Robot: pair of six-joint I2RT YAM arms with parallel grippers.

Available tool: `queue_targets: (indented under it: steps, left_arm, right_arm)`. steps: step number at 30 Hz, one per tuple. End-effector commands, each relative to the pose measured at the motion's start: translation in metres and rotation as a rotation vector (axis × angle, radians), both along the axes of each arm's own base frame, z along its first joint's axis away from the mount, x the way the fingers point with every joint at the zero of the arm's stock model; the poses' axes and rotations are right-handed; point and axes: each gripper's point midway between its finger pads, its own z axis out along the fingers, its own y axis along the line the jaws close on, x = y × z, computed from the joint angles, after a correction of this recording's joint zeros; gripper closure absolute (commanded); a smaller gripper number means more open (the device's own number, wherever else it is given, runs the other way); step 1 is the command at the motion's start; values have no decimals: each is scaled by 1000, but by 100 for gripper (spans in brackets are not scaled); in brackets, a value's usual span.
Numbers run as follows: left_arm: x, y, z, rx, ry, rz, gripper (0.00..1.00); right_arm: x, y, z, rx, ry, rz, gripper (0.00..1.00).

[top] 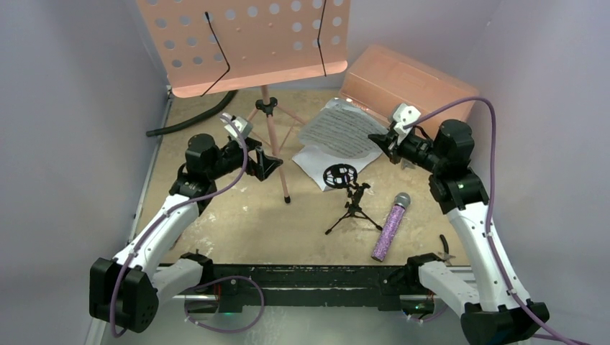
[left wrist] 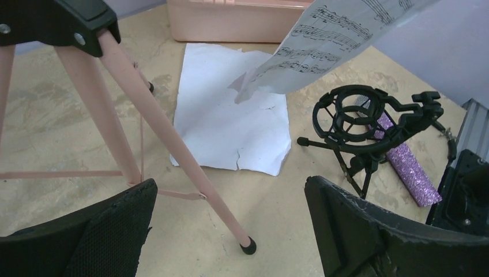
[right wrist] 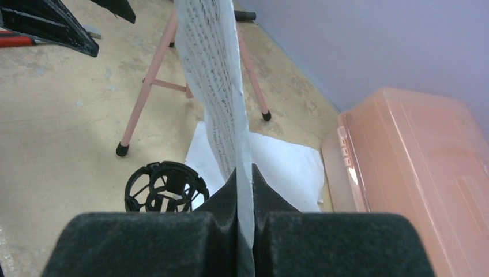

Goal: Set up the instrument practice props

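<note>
The pink perforated music stand [top: 244, 39] stands at the back on tripod legs [left wrist: 173, 150]. My right gripper [top: 380, 140] is shut on a printed sheet-music page [top: 344, 129], held up off the table; the page runs edge-on between the jaws in the right wrist view [right wrist: 225, 98]. A blank white page [left wrist: 228, 124] lies flat below it. The black tripod mic stand with ring mount [top: 345, 188] stands mid-table, the purple glitter microphone [top: 390, 226] lying right of it. My left gripper [top: 267, 164] is open and empty beside the front stand leg.
A salmon plastic box [top: 410, 83] lies at the back right against the wall. A black hose [top: 194, 118] lies at the back left. Purple walls close in both sides. A red-handled tool [right wrist: 17, 39] shows at the far left of the right wrist view.
</note>
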Motion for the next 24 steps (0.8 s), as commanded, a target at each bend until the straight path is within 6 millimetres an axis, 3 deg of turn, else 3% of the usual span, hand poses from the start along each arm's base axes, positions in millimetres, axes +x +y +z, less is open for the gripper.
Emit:
queue_targets:
  steps: [1,10,17,24]
  left_arm:
    - [-8,-2,37,45,-184,-81,1]
    - [-17,-23,59,82,-287,-152,1]
    - [-10,-20,74,153,-357,-133,1]
    - [-16,-29,72,182,-370,-205,8]
  right_arm:
    - [-6,10,30,-9,-96,73,100]
    - [-8,27,27,-29,-60,149,100]
    - [-12,48,18,-61,-26,231,100]
    - [-13,71,21,-51,3,287,100]
